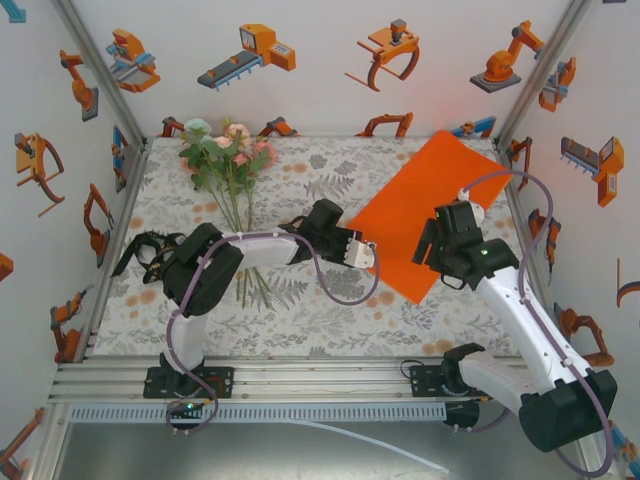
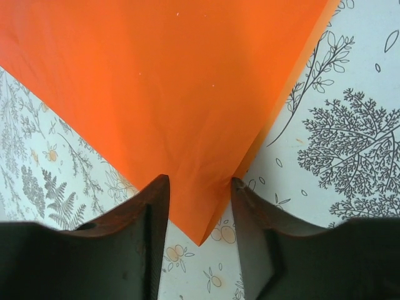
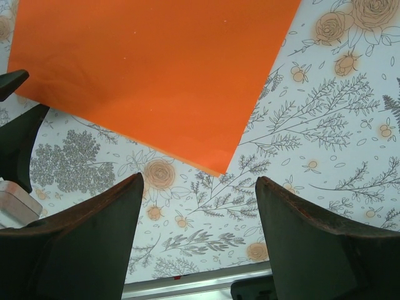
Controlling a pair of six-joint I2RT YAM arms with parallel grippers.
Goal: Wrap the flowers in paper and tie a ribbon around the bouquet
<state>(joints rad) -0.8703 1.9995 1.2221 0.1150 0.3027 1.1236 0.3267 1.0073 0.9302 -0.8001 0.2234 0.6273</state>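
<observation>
The orange paper [image 1: 432,205] lies flat at the right of the table. My left gripper [image 1: 372,252] reaches across to its left corner. In the left wrist view that paper corner [image 2: 187,94] points in between the fingers of the left gripper [image 2: 200,181]; the jaws are narrowed but still apart, with tablecloth showing between them. My right gripper [image 1: 428,250] hovers open over the paper's near side. The right gripper [image 3: 200,178] is empty, with the paper's near corner [image 3: 156,75] just ahead. The flowers [image 1: 228,160] lie at the far left, apart from the paper. The black ribbon [image 1: 145,250] lies looped by the left wall. No wrapped bouquet is in view.
The floral tablecloth [image 1: 330,310] covers the table inside printed walls. A metal rail [image 1: 320,380] runs along the near edge between the arm bases. The left arm stretches across the middle over the flower stems [image 1: 255,285]. The left gripper's fingers [image 3: 15,125] show at the left of the right wrist view.
</observation>
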